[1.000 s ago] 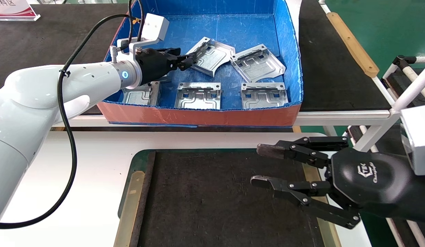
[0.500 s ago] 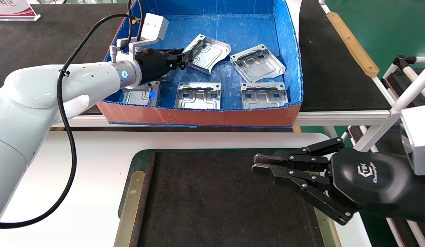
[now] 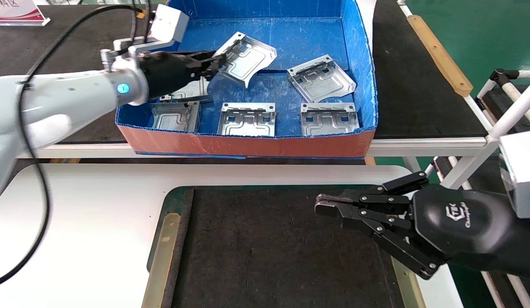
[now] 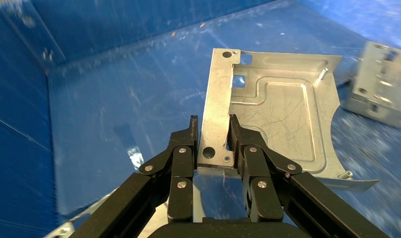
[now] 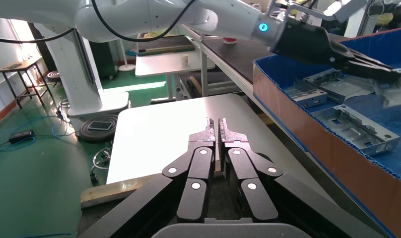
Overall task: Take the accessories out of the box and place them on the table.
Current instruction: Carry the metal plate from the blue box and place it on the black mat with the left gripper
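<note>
The blue box (image 3: pixel 362 77) with an orange-red front wall stands on the black bench. My left gripper (image 3: pixel 217 64) is shut on the flange of one silver accessory plate (image 3: pixel 245 57) and holds it lifted above the box floor; the left wrist view shows the plate (image 4: pixel 283 114) clamped between the fingers (image 4: pixel 188 136). Several more plates lie in the box: one at front middle (image 3: pixel 248 119), one at front right (image 3: pixel 329 119), one behind it (image 3: pixel 320 78), one at front left (image 3: pixel 175 116). My right gripper (image 3: pixel 323 203) is shut and empty above the table's dark mat (image 3: pixel 265 248).
The white table (image 3: pixel 89 222) lies in front of the box, with brass-coloured strips (image 3: pixel 160 261) beside the mat. A white tube frame (image 3: pixel 511 107) stands at the right. A wooden strip (image 3: pixel 438 53) lies on the black bench behind.
My left gripper has lifted the plate off the box floor and drawn it back to the left. My right gripper went from open to shut a second ago and has since stayed in place.
</note>
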Controlling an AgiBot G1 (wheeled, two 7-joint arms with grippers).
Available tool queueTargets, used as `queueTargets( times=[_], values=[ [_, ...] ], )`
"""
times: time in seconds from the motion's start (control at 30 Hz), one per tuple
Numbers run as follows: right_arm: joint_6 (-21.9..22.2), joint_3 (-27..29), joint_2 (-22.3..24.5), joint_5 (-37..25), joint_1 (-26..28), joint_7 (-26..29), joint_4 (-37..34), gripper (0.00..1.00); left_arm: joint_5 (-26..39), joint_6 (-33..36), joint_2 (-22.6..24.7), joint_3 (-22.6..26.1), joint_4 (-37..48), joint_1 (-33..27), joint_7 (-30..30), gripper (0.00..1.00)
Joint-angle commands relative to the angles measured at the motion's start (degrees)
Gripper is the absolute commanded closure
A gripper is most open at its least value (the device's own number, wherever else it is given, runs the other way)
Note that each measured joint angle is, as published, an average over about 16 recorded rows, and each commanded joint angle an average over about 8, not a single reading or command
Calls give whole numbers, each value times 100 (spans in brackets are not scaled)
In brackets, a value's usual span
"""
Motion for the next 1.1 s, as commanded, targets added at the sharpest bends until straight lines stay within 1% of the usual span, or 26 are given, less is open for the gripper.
queueTargets(
  times=[0.03,0.27,0.4,0.53,0.63,0.83,0.97,1.1],
  values=[
    [0,0,0,0,0,0,0,0,-118,146,-153,-77,-167,48,197,100],
    [0,0,0,0,0,0,0,0,-854,1076,-596,-540,-335,217,1400,100],
    [0,0,0,0,0,0,0,0,-1256,1791,-762,-767,-202,248,2114,100],
    [0,0,0,0,0,0,0,0,-1520,2623,-890,-880,22,219,2790,100],
    [0,0,0,0,0,0,0,0,-1640,3193,-960,-921,211,170,3296,100],
    [0,0,0,0,0,0,0,0,-1768,4064,-1021,-967,619,38,4235,100],
    [0,0,0,0,0,0,0,0,-1800,4627,-1042,-954,861,-58,4699,100],
    [0,0,0,0,0,0,0,0,-1798,5155,-1046,-907,1085,-150,5013,100]
  ],
)
